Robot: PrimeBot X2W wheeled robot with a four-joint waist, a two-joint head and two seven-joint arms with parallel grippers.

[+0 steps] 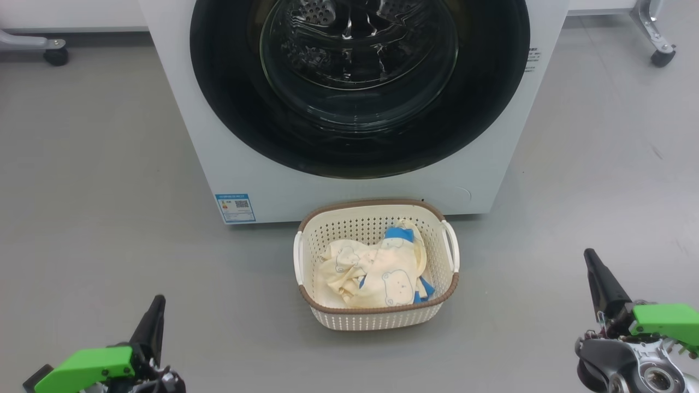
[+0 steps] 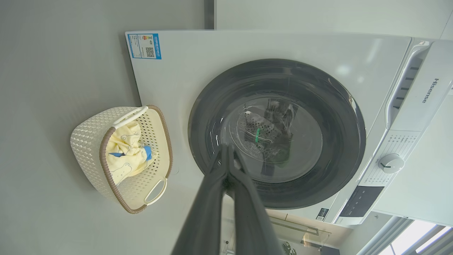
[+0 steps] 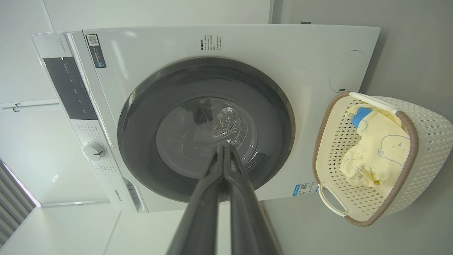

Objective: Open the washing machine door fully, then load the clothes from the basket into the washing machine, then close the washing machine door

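The white washing machine (image 1: 191, 147) (image 2: 177, 81) (image 3: 283, 46) stands ahead with its round black door (image 1: 229, 109) (image 2: 212, 106) (image 3: 141, 117) shut flat against the front. On the floor just before it sits the cream basket (image 1: 377, 319) (image 2: 88, 134) (image 3: 428, 131), holding the pale yellow clothes (image 1: 371, 275) (image 2: 124, 156) (image 3: 378, 156) with blue trim. My left gripper (image 1: 158, 300) (image 2: 227, 147) is low at the left, shut and empty. My right gripper (image 1: 588, 254) (image 3: 223, 147) is low at the right, also shut and empty. Both stay short of the basket and the door.
Grey floor (image 1: 93, 180) spreads on both sides of the washing machine. A castor wheel (image 1: 56, 56) of a frame stands at the far left and another castor (image 1: 662, 57) at the far right. A blue label (image 1: 236, 208) marks the machine's lower left corner.
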